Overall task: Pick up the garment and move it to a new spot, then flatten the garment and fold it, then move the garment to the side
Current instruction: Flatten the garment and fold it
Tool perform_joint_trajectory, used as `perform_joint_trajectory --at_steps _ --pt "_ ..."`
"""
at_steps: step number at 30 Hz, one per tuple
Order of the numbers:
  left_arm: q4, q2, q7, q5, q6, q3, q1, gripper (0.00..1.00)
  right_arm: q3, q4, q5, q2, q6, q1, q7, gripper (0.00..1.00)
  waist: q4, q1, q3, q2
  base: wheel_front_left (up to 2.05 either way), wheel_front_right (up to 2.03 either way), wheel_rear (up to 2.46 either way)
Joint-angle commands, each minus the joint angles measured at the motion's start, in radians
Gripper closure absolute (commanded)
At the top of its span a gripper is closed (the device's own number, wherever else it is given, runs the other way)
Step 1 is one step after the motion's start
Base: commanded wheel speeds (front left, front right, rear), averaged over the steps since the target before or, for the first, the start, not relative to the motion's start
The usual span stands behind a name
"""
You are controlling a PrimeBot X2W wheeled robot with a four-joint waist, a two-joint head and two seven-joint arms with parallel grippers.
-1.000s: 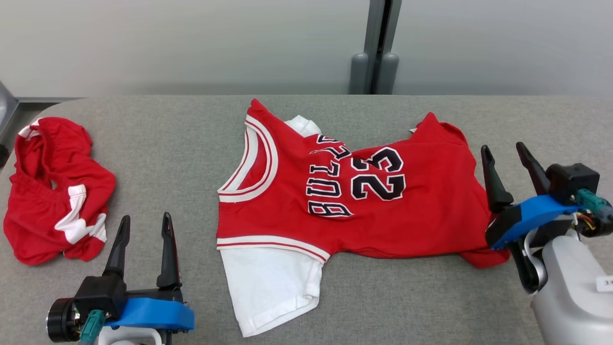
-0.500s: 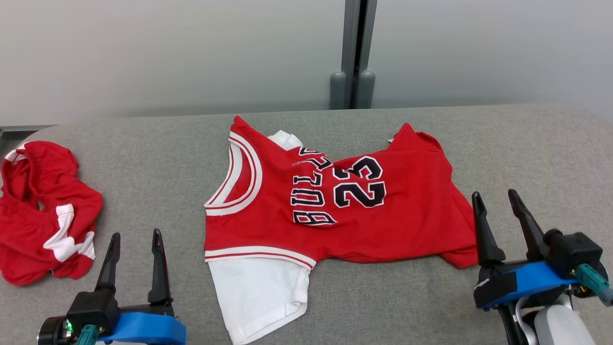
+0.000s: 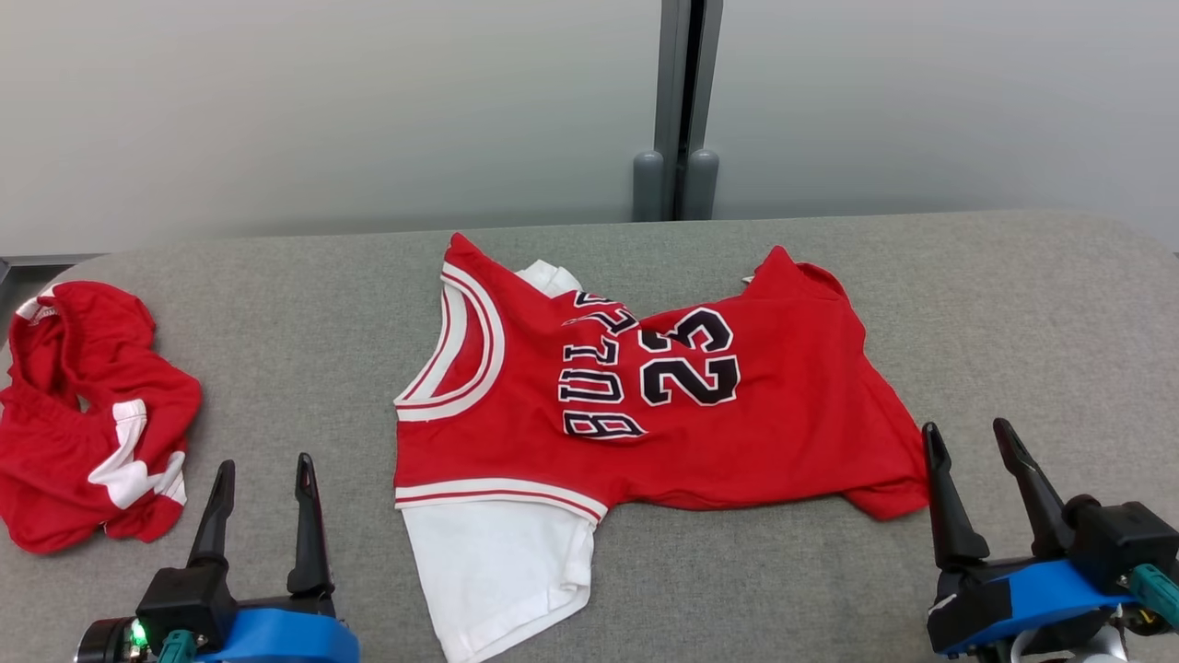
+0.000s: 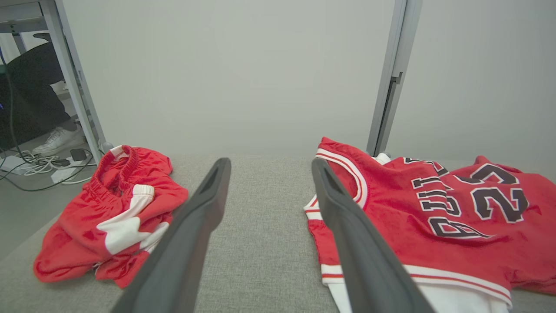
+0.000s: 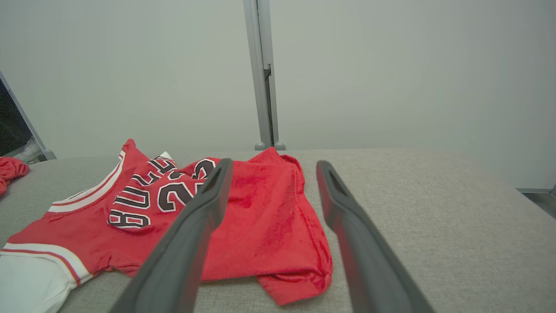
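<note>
A red basketball jersey [image 3: 700, 405] with the number 23 lies spread sideways at the middle of a grey fabric-covered table [image 3: 1013, 322]. Its white-trimmed neck opening points left and its hem points right. The cloth is rumpled across the black-and-white lettering, and a fold hides part of the team name. A white sleeve [image 3: 497, 562] sticks out from the near left part of the garment toward the table's near edge, and a smaller patch of white shows at the far side.

The robot's left gripper [image 3: 263, 462] hangs over bare table between the jersey and a crumpled pair of red shorts [image 3: 83, 414] at the far left, its two dark fingers spread and holding nothing. The right gripper [image 3: 967, 426], jaws likewise wide apart and empty, sits just beside the jersey's near right corner.

A grey post [image 3: 677, 92] rises against the pale wall beyond the table. In the left wrist view, a person's white shoe [image 4: 58, 139] rests on the floor to the left.
</note>
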Motion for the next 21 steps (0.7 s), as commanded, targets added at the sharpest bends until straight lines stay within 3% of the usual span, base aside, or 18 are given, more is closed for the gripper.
perform_joint_trajectory --at_steps 1,9,21 --pt "0.002 0.003 -0.003 -0.003 0.002 -0.003 0.009 0.00 -0.001 -0.004 0.004 0.002 0.001 0.017 0.001 0.00 0.001 0.0001 0.000 0.0000 0.00 0.00 0.00" --pt "0.009 -0.003 0.020 -0.007 -0.009 -0.039 0.009 0.00 -0.029 0.036 0.003 0.002 0.001 0.023 0.007 0.00 0.007 0.0001 0.006 0.0000 0.00 0.00 0.00" --pt "0.154 -0.011 0.053 -0.029 -0.062 -0.154 0.006 0.00 -0.105 0.244 -0.054 -0.009 0.001 -0.074 -0.025 0.00 0.008 0.0001 0.038 0.0000 0.00 0.00 0.00"
